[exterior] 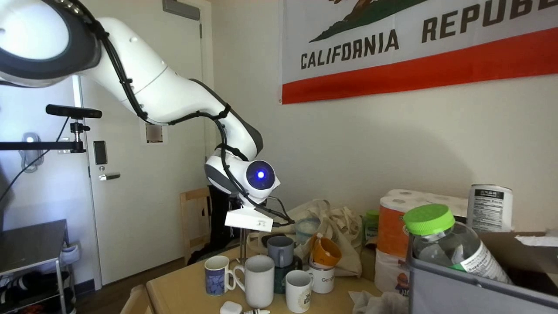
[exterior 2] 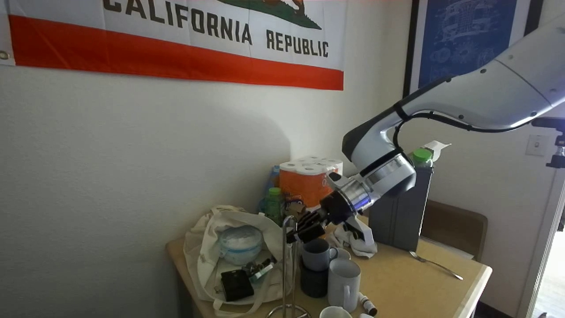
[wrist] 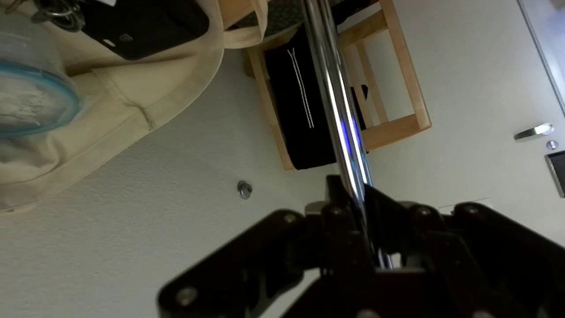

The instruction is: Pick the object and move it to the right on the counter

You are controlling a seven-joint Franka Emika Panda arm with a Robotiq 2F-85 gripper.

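Observation:
A tall chrome metal stand (exterior 2: 286, 269) with looped rods and a round wire base is upright at the counter (exterior 2: 410, 291), beside the mugs. In an exterior view its rods (exterior: 243, 244) show below my wrist, behind the mugs on the counter (exterior: 174, 288). My gripper (exterior 2: 296, 235) is at the stand's upper part. In the wrist view the chrome rods (wrist: 333, 97) run between the dark fingers (wrist: 353, 196), which are shut on them. The fingers are hidden by the wrist in an exterior view. I cannot tell whether the base touches the counter.
Several mugs stand close to the stand, among them a tall white mug (exterior: 260, 283), a blue-patterned mug (exterior: 216, 279) and a stacked grey mug (exterior 2: 316, 255). A canvas bag (exterior 2: 201, 265) lies beside it. A grey bin (exterior: 471, 290) and a fork (exterior 2: 437, 265) are farther off.

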